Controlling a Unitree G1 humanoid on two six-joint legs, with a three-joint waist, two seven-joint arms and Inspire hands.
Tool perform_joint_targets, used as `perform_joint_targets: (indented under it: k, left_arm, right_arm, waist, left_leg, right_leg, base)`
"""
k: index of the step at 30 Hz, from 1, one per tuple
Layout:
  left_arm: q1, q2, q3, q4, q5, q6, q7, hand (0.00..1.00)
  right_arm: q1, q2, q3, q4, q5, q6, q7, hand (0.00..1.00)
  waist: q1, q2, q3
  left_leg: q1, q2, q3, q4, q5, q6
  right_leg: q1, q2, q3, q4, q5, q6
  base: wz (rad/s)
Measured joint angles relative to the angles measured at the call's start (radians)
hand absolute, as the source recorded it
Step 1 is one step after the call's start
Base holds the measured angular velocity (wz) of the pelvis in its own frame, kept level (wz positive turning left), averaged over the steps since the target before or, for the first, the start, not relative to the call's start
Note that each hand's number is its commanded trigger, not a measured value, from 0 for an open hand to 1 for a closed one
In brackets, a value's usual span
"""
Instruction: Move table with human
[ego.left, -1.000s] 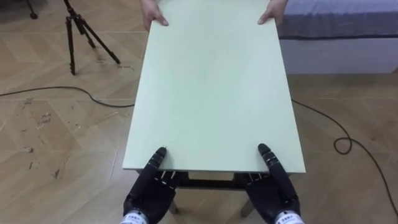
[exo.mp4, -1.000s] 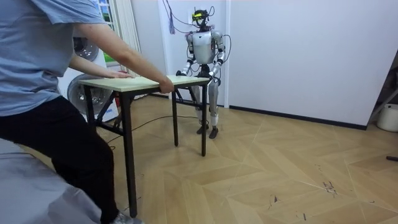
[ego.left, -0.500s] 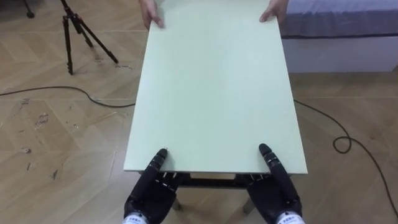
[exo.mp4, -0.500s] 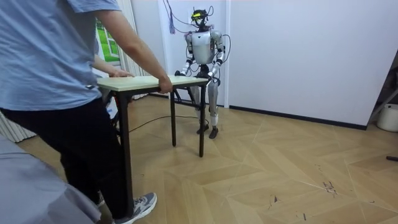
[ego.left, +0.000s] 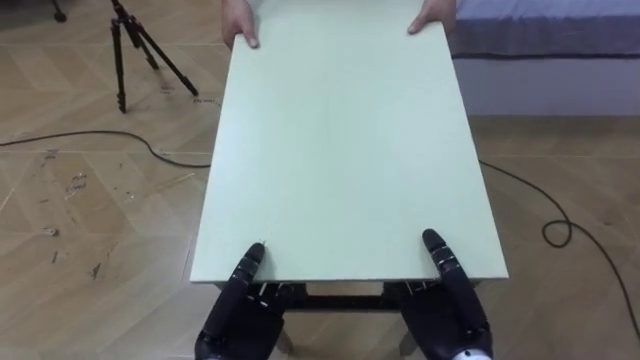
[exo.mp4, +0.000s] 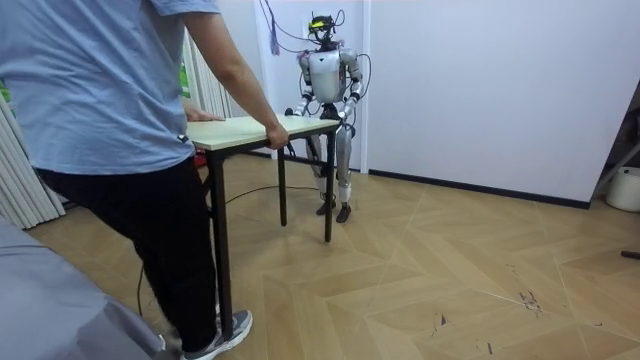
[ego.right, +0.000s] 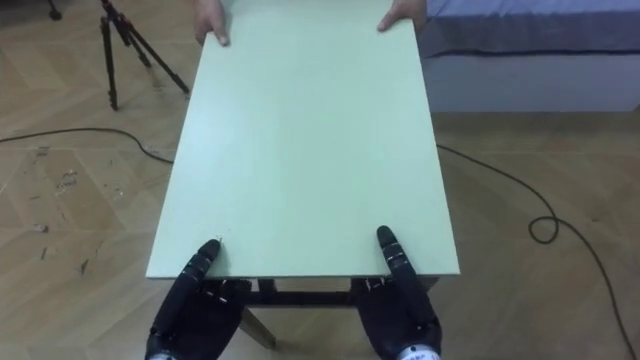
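Straight ahead of the robot, the pale green tabletop (ego.left: 340, 150) runs lengthwise away from it over the wooden floor (ego.left: 80, 220). At the near edge, the left robot hand (ego.left: 240, 310) grips close to the left corner and the right robot hand (ego.left: 448, 310) close to the right corner. Each is clamped on that edge, with the thumb lying flat on top and the other fingers reaching beneath. At the far end a person (exo.mp4: 110, 120) holds the tabletop, with one hand (ego.left: 238, 22) at the far left corner and the other hand (ego.left: 432, 15) at the far right corner. In the room view the robot stands upright at its end, near the white wall. A black tripod (ego.left: 135, 50) stands on the floor to the left, a cable (ego.left: 100, 140) trails beside it, and a bed (ego.left: 550, 50) lies beyond the far right corner.
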Motion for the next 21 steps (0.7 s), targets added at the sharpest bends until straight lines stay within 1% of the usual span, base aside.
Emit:
perform_joint_targets:
  k: [4,6,7,8,9,11,13,14,16,18,19,20,21]
  left_arm:
    - [0.008,0.001,-0.009,-0.023,0.005,-0.010,0.001,1.00]
    - [0.018,0.003,-0.018,-0.035,0.013,-0.035,0.001,1.00]
    - [0.021,0.004,-0.020,-0.039,0.013,-0.040,0.001,1.00]
    - [0.028,0.008,-0.025,-0.046,0.014,-0.048,0.001,1.00]
    - [0.031,0.012,-0.030,-0.048,0.014,-0.055,0.001,1.00]
    - [0.036,0.017,-0.033,-0.055,0.014,-0.059,0.001,1.00]
    - [0.043,0.028,-0.042,-0.065,0.014,-0.064,0.001,1.00]
    - [0.043,0.036,-0.054,-0.065,0.013,-0.074,0.001,1.00]
    - [0.038,0.040,-0.062,-0.065,0.013,-0.080,0.001,1.00]
    - [0.028,0.040,-0.063,-0.065,0.031,-0.080,0.001,1.00]
    - [0.026,0.040,-0.064,-0.065,0.031,-0.080,0.001,1.00]
    - [0.020,0.038,-0.068,-0.065,0.031,-0.084,0.001,1.00]
    - [0.014,0.038,-0.073,-0.065,0.024,-0.085,0.001,1.00]
  right_arm:
    - [0.002,-0.001,0.007,-0.011,0.002,-0.017,0.000,1.00]
    - [0.010,-0.001,0.023,-0.020,0.008,-0.030,0.000,1.00]
    - [0.014,-0.001,0.028,-0.024,0.010,-0.036,0.000,1.00]
    - [0.021,-0.001,0.036,-0.029,0.015,-0.044,0.002,1.00]
    - [0.026,-0.001,0.040,-0.029,0.020,-0.045,0.002,1.00]
    - [0.033,-0.001,0.044,-0.029,0.037,-0.046,0.008,1.00]
    - [0.046,-0.002,0.047,-0.029,0.044,-0.046,0.019,1.00]
    - [0.051,-0.002,0.050,-0.029,0.051,-0.051,0.023,1.00]
    - [0.057,-0.002,0.056,-0.029,0.067,-0.061,0.029,1.00]
    - [0.059,-0.002,0.056,-0.029,0.078,-0.066,0.036,1.00]
    - [0.059,-0.002,0.056,-0.029,0.080,-0.067,0.038,1.00]
    - [0.058,-0.002,0.053,-0.028,0.085,-0.069,0.044,1.00]
    - [0.057,-0.002,0.051,-0.028,0.090,-0.073,0.046,1.00]
  waist:
    - [-0.001,-0.004,0.0009]
    - [-0.002,-0.008,0.0002]
    - [-0.002,-0.008,0.0002]
    - [-0.003,-0.008,0.0004]
    - [-0.003,-0.009,0.0003]
    - [-0.003,-0.010,0.0009]
    - [-0.005,-0.014,0.0015]
    - [-0.008,-0.014,0.0019]
    - [-0.016,-0.019,0.0033]
    - [-0.026,-0.025,0.0025]
    - [-0.027,-0.026,0.0031]
    - [-0.028,-0.028,0.0024]
    - [-0.016,-0.027,0.0027]
  left_leg:
    - [-0.024,0.003,0.000,0.011,0.000,0.000]
    - [-0.038,0.004,0.000,0.016,0.000,0.000]
    - [-0.041,0.004,-0.001,0.018,0.000,0.000]
    - [-0.046,0.003,-0.003,0.019,0.000,0.000]
    - [-0.046,0.003,-0.002,0.019,0.000,0.000]
    - [-0.046,0.003,-0.002,0.019,0.000,0.000]
    - [-0.050,0.003,-0.004,0.019,0.000,0.000]
    - [-0.054,0.003,-0.011,0.020,0.000,0.000]
    - [-0.067,0.003,-0.024,0.037,0.000,0.000]
    - [-0.099,0.003,-0.040,0.072,-0.001,0.000]
    - [-0.109,0.004,-0.041,0.084,-0.001,0.000]
    - [-0.134,0.008,-0.039,0.120,-0.001,-0.001]
    - [-0.155,0.013,-0.039,0.150,-0.001,-0.002]
  right_leg:
    - [-0.026,0.000,0.000,0.017,0.000,0.000]
    - [-0.037,0.001,0.000,0.017,0.001,-0.001]
    - [-0.040,0.001,-0.001,0.017,0.001,-0.002]
    - [-0.043,0.001,-0.002,0.017,0.001,-0.002]
    - [-0.043,0.001,-0.002,0.018,0.001,-0.002]
    - [-0.044,0.001,-0.001,0.018,0.001,-0.002]
    - [-0.043,0.001,-0.006,0.020,0.001,-0.002]
    - [-0.044,0.001,-0.012,0.024,0.001,-0.002]
    - [-0.045,0.000,-0.027,0.027,0.001,-0.002]
    - [-0.059,0.007,-0.037,0.031,0.001,-0.003]
    - [-0.063,0.009,-0.040,0.032,0.002,-0.003]
    - [-0.077,0.011,-0.039,0.040,0.002,-0.005]
    - [-0.095,0.015,-0.036,0.055,0.003,-0.006]
  base:
    - [0.00]
    - [0.00]
    - [0.00]
    - [0.00]
    - [0.00]
    - [0.00]
    - [0.03]
    - [0.15]
    - [0.22]
    - [0.23]
    - [0.18]
    - [0.06]
    - [-0.07]
